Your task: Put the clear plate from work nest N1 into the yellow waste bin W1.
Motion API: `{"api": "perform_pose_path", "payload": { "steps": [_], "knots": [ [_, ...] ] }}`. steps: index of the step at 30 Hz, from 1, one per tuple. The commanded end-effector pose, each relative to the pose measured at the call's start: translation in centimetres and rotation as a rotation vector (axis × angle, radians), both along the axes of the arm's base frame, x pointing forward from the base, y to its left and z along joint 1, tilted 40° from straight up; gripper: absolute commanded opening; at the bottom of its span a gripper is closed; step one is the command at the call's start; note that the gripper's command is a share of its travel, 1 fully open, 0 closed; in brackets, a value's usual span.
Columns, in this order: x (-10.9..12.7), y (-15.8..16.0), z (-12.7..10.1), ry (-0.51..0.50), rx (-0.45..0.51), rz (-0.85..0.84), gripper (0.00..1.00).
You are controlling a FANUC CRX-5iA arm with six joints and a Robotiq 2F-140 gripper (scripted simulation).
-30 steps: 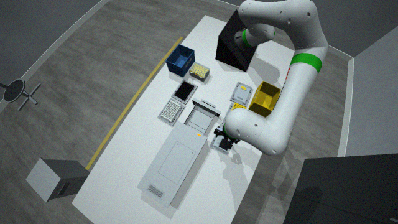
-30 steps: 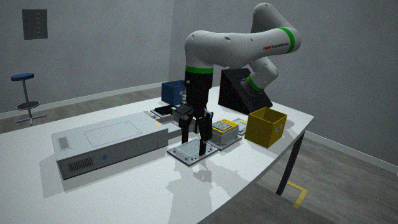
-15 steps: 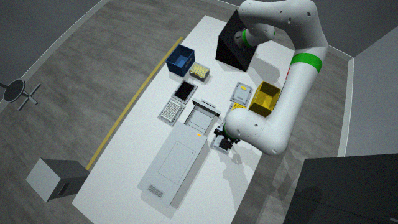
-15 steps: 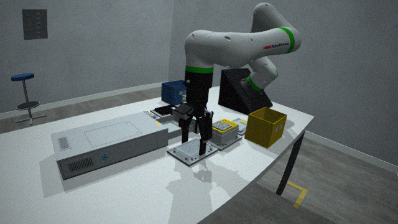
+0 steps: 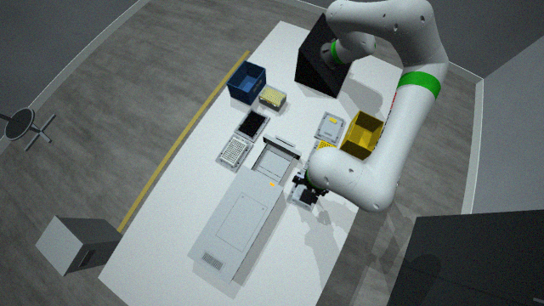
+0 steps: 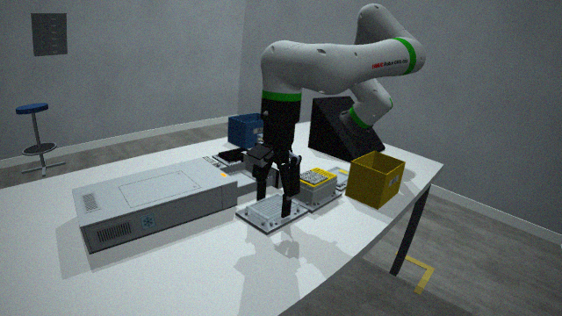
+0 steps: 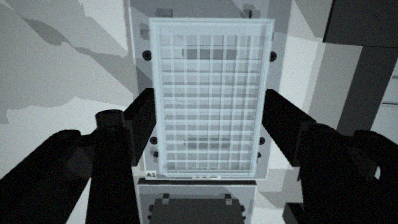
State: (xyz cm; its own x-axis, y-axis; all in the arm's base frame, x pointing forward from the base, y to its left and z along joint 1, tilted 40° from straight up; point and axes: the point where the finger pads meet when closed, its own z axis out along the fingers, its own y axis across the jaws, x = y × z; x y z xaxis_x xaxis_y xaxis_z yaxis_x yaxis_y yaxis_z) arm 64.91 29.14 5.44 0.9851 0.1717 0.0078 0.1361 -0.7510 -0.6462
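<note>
The clear plate (image 7: 209, 85) (image 6: 269, 209), a see-through grid of wells, sits in work nest N1 (image 7: 140, 47) (image 6: 262, 226) (image 5: 296, 201) on the bench, just right of the grey cooler. My gripper (image 7: 209, 104) (image 6: 275, 203) (image 5: 307, 194) points straight down over it and is shut on the plate, one black finger on each long side. In the top view the arm hides most of the plate. The yellow waste bin W1 (image 5: 362, 135) (image 6: 374, 179) stands upright and open on the bench, beyond the nest towards the arm's base.
A long grey cooler (image 5: 242, 217) (image 6: 154, 193) with an open tray (image 5: 274, 161) lies beside the nest. A yellow-topped tip box (image 6: 317, 184) stands between the nest and W1. A blue bin (image 5: 246, 82), a black plate (image 5: 252, 124), a white plate (image 5: 235, 152) and a black wedge block (image 5: 319, 64) stand farther off.
</note>
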Motion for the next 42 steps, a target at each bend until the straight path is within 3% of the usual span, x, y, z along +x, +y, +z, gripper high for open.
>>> {"api": "perform_pose_path", "payload": {
  "steps": [1,42],
  "knots": [
    [0.1,-0.1,0.2,-0.002,0.000,-0.001,0.10],
    [0.6,-3.1,3.7,-0.002,0.000,-0.001,0.10]
  ]
}}
